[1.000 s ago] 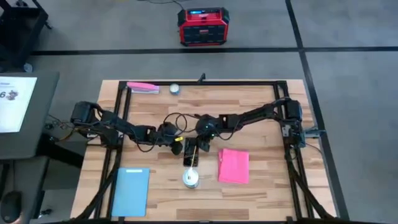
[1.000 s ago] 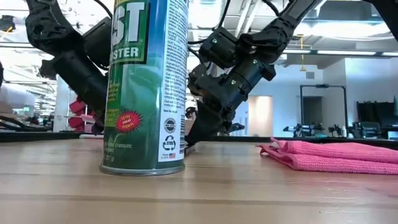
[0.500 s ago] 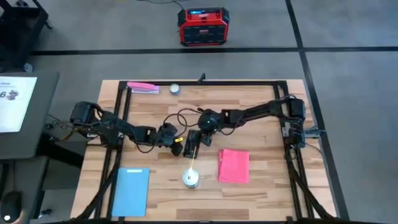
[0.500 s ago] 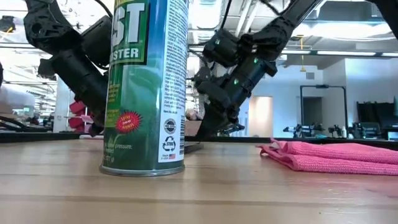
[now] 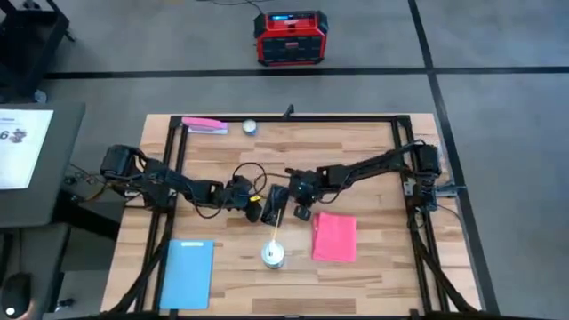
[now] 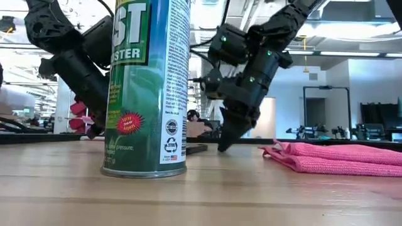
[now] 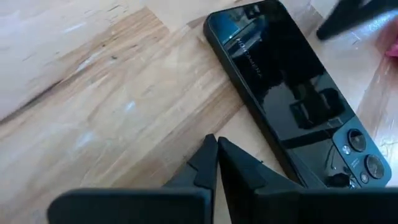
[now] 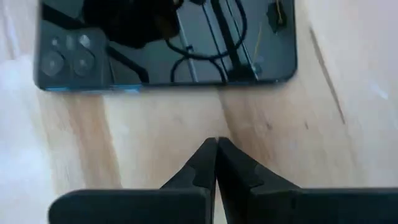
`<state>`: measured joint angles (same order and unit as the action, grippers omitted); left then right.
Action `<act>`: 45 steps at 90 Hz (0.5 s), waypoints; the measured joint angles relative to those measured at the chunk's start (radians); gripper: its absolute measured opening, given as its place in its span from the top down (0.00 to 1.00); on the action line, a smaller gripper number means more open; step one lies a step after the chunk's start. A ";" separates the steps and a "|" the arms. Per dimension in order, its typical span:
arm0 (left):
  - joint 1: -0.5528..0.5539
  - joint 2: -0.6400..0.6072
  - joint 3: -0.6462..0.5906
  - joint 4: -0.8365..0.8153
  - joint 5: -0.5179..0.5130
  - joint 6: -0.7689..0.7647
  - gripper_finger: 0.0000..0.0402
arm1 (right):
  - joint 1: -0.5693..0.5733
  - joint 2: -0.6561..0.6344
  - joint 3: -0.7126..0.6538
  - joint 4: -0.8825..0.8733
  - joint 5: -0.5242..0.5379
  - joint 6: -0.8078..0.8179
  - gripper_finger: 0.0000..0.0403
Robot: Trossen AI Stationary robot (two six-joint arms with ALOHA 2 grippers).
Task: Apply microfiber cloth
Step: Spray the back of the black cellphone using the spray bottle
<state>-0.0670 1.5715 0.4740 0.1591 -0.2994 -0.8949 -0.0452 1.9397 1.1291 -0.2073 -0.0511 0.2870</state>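
Note:
The pink microfiber cloth (image 5: 334,236) lies flat on the table right of centre, and its folded edge shows in the low view (image 6: 333,157). A black phone (image 5: 274,206) lies face down at the centre, also seen in both wrist views (image 7: 292,93) (image 8: 168,43). My right gripper (image 5: 302,212) is shut. It points down low over the bare wood between the phone and the cloth (image 8: 216,143) (image 6: 222,148). My left gripper (image 5: 252,203) is shut just left of the phone, its tips (image 7: 215,140) over wood beside the phone's edge.
A green spray can (image 5: 274,255) (image 6: 147,88) stands upright near the front edge, in front of the phone. A light-blue rectangle (image 5: 187,273) lies at the front left. A pink strip (image 5: 204,125) and a small white ball (image 5: 250,126) lie at the far edge.
My right gripper has gone from over the phone toward the table's right edge, closer to the pink cloth, and has stayed low and shut. The cloth has not moved.

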 joint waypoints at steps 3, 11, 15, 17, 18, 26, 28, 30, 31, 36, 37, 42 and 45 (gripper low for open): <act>0.004 0.000 0.000 -0.007 0.001 -0.008 1.00 | 0.000 0.009 0.000 0.007 0.000 0.003 1.00; 0.014 0.009 0.000 -0.009 0.005 -0.018 1.00 | 0.000 0.022 0.000 0.036 -0.008 0.026 1.00; 0.016 0.023 0.000 0.003 0.007 -0.019 1.00 | 0.000 0.026 0.001 0.056 -0.010 0.027 1.00; 0.017 0.031 -0.001 0.012 0.007 -0.019 1.00 | 0.000 0.030 0.001 0.058 -0.011 0.027 1.00; 0.018 0.037 -0.001 0.019 0.008 -0.019 1.00 | 0.000 0.031 0.001 0.058 -0.011 0.027 1.00; 0.020 0.095 0.001 0.099 0.003 -0.023 1.00 | -0.002 0.042 0.001 0.079 -0.016 0.029 1.00; 0.020 0.111 0.001 0.126 0.002 -0.024 1.00 | -0.004 0.042 0.001 0.084 -0.016 0.029 1.00; 0.020 0.126 0.001 0.155 0.000 -0.025 1.00 | -0.005 0.042 0.001 0.087 -0.016 0.028 1.00; 0.020 0.135 0.001 0.171 -0.001 -0.025 1.00 | -0.007 0.042 0.001 0.089 -0.016 0.028 1.00; 0.021 0.166 0.000 0.238 -0.004 -0.024 1.00 | -0.012 0.044 0.001 0.098 -0.018 0.027 1.00; 0.021 0.170 0.001 0.246 -0.005 -0.019 1.00 | -0.013 0.044 0.001 0.100 -0.018 0.027 1.00; 0.021 0.186 0.001 0.283 -0.011 0.009 1.00 | -0.019 0.045 0.001 0.107 -0.022 0.022 1.00; 0.021 0.189 0.002 0.290 -0.011 0.014 1.00 | -0.023 0.045 0.001 0.108 -0.024 0.021 1.00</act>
<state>-0.0460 1.7604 0.4756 0.4487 -0.3108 -0.8812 -0.0678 1.9842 1.1297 -0.0994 -0.0752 0.3078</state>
